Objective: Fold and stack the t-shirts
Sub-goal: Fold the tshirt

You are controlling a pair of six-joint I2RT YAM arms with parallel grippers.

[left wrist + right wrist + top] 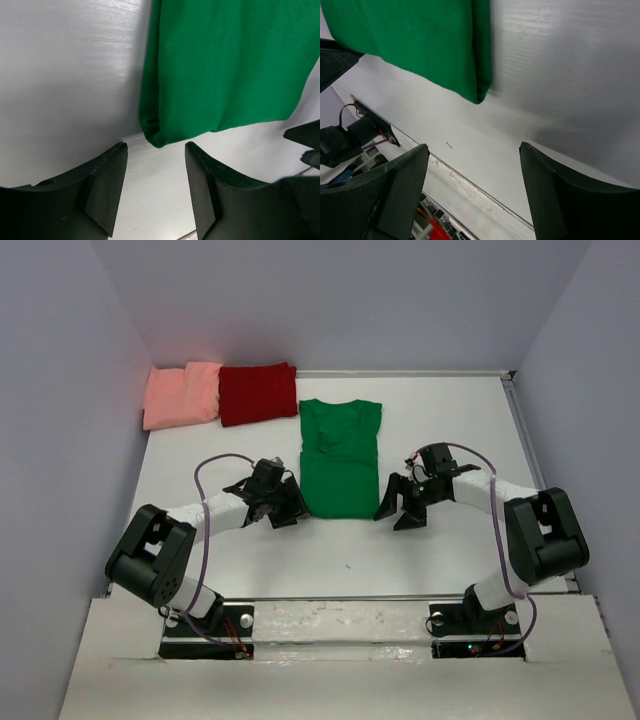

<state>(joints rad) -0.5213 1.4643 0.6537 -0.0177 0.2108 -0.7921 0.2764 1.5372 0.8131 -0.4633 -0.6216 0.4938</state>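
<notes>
The bright green t-shirt [340,456] lies flat in the middle of the table, folded into a long narrow strip with its collar at the far end. My left gripper [287,506] is open and empty just off its near left corner, which shows in the left wrist view [225,65]. My right gripper [399,508] is open and empty just off its near right corner, seen in the right wrist view [420,40]. The salmon-pink t-shirt [181,394] and the dark red t-shirt [258,392] lie folded side by side at the far left.
Grey walls close in the table on the left, back and right. A raised white ledge [330,615] runs along the near edge by the arm bases. A small dark speck [347,567] lies on the table near the front.
</notes>
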